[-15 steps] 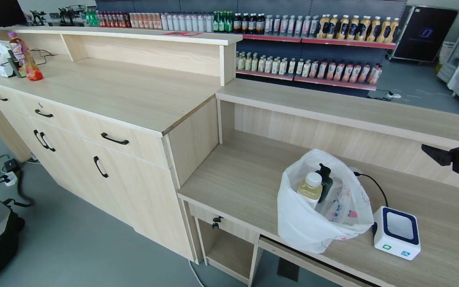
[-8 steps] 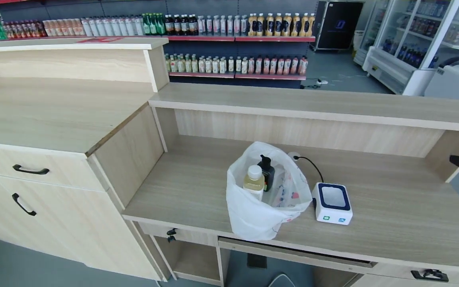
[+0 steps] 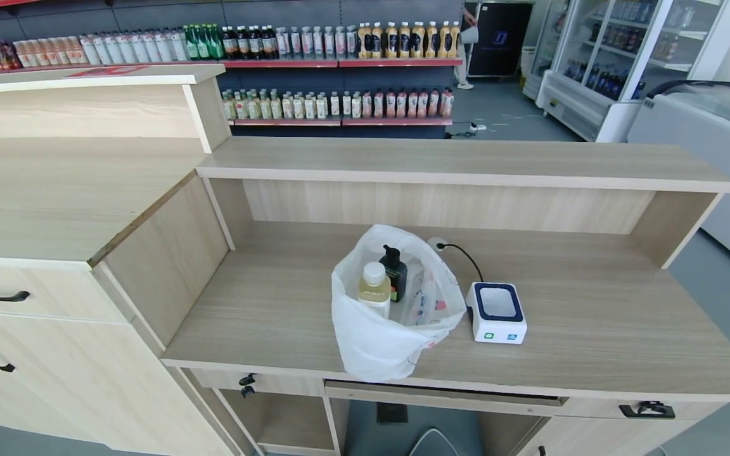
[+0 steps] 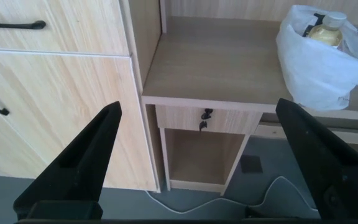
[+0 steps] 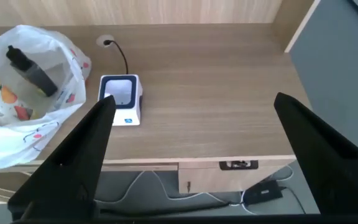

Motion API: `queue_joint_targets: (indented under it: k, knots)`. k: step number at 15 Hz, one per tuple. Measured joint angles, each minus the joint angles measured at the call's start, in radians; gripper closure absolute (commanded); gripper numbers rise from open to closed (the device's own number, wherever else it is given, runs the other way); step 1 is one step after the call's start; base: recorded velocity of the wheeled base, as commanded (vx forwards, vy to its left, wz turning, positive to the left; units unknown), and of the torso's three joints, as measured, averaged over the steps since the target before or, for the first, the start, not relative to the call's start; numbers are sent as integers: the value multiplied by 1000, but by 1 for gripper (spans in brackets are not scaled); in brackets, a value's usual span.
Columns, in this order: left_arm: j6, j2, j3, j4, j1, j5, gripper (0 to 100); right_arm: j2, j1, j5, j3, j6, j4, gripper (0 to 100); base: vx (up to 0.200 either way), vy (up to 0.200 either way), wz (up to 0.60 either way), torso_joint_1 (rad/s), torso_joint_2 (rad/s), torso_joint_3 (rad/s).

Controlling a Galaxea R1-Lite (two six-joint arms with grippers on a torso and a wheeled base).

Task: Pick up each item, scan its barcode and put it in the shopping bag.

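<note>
The left end effector (image 4: 199, 104) hangs with its two dark fingers spread wide and nothing between them. It is out in front of the counter (image 3: 593, 316), off its left front corner, above the open cubby beneath the top. The right end effector (image 5: 192, 98) is likewise wide open and empty, and it hovers over the counter's front edge toward the right end.

One scanner (image 3: 497, 311), a white box with a dark blue frame round its window, lies flat on the counter. One black cable (image 3: 463, 253) runs from it back to a hole in the top.

Just beside the scanner, on its left, stands the one shopping bag (image 3: 377, 335), white plastic with its mouth open. Two items sit upright inside it, a little apart: one pale yellow bottle (image 3: 374, 288) with a white cap and one dark pump bottle (image 3: 394, 269).

Behind the counter, two red-edged shelves (image 3: 339, 63) hold rows of drink bottles.
</note>
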Motion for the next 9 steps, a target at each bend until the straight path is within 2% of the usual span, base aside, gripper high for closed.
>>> queue_joint_targets:
  k: [5,9]
  knots:
    - [0,0,0,0,0,0,0,-377,93,-4,290,3,-6,0,0,0,0,0,0,0]
    - [0,0,0,0,0,0,0,-585,173,-33,371,6,136,0,0,0,0,0,0,0]
